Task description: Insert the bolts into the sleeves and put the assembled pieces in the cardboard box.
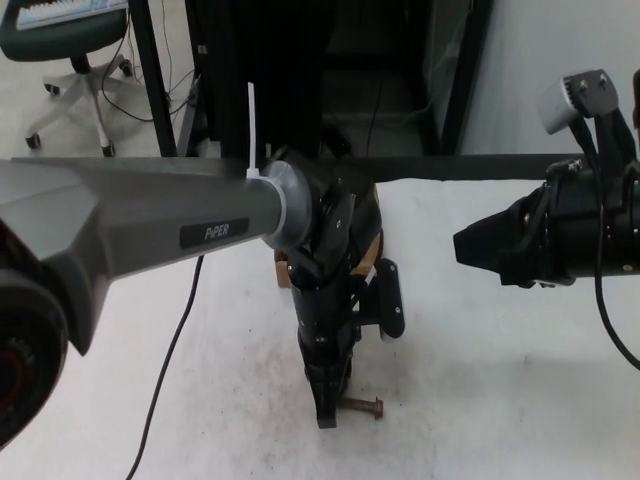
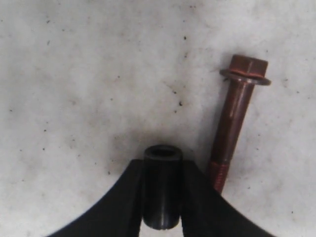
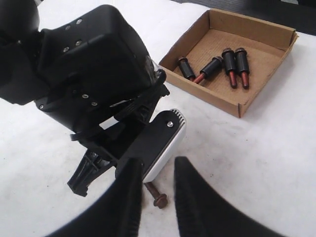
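Note:
My left gripper (image 2: 163, 168) is shut on a short black sleeve (image 2: 163, 197) and points down at the white bench. A brown flanged bolt (image 2: 239, 118) lies flat on the bench right beside the sleeve, apart from it. From the high view, the left gripper (image 1: 325, 408) stands at the front centre with the bolt (image 1: 362, 406) just to its right. My right gripper (image 3: 157, 202) hangs open with nothing held, farther right and above the bench; the bolt (image 3: 156, 196) shows through its gap. The cardboard box (image 3: 256, 24) holds several assembled pieces (image 3: 232, 66).
The left arm's long grey link (image 1: 150, 225) crosses the high view from the left. The box (image 1: 283, 270) sits just behind the left wrist, mostly hidden by it. A black cable (image 1: 170, 350) trails over the bench at the left. Bare bench lies at the front right.

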`<state>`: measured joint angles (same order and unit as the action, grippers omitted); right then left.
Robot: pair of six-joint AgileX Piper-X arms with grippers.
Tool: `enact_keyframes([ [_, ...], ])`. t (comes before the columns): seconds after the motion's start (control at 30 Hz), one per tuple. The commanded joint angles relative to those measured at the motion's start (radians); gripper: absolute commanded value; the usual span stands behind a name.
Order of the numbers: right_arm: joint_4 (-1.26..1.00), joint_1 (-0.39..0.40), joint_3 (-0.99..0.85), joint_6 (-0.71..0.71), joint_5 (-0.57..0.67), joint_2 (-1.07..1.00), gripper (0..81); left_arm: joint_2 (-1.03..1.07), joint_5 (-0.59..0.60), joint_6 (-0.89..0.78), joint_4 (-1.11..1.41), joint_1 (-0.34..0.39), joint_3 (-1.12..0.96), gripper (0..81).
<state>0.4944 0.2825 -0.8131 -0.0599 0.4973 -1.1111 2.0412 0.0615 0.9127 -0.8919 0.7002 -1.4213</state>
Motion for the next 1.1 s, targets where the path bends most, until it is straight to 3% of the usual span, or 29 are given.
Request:
enact_keyframes([
  [0.0,0.003,-0.005,-0.003,0.0,0.011,0.011,17.2,0.008,-0.055,-0.037,-0.022,-0.002,0.005,0.3],
  [0.13,0.003,-0.005,-0.003,0.0,0.011,0.011,16.7,-0.042,-0.149,-0.146,0.021,-0.017,0.005,0.3],
  [0.27,0.012,-0.005,-0.003,0.0,0.018,0.011,16.7,-0.119,-0.152,-0.344,0.047,-0.067,0.005,0.3],
  [0.37,0.037,-0.005,-0.003,-0.009,0.041,0.011,16.7,-0.173,-0.149,-0.39,0.019,-0.121,0.005,0.3],
  [0.6,0.046,-0.002,-0.003,-0.009,0.083,0.011,16.7,-0.253,0.013,-0.398,-0.057,-0.231,0.056,0.3],
  [0.83,0.049,0.017,-0.003,0.01,0.107,-0.001,16.7,-0.327,0.012,-0.362,0.073,-0.221,0.293,0.3],
  [1.07,0.037,0.12,-0.003,0.045,0.09,-0.029,16.7,-0.324,-0.005,-0.423,0.184,-0.218,0.39,0.3],
])
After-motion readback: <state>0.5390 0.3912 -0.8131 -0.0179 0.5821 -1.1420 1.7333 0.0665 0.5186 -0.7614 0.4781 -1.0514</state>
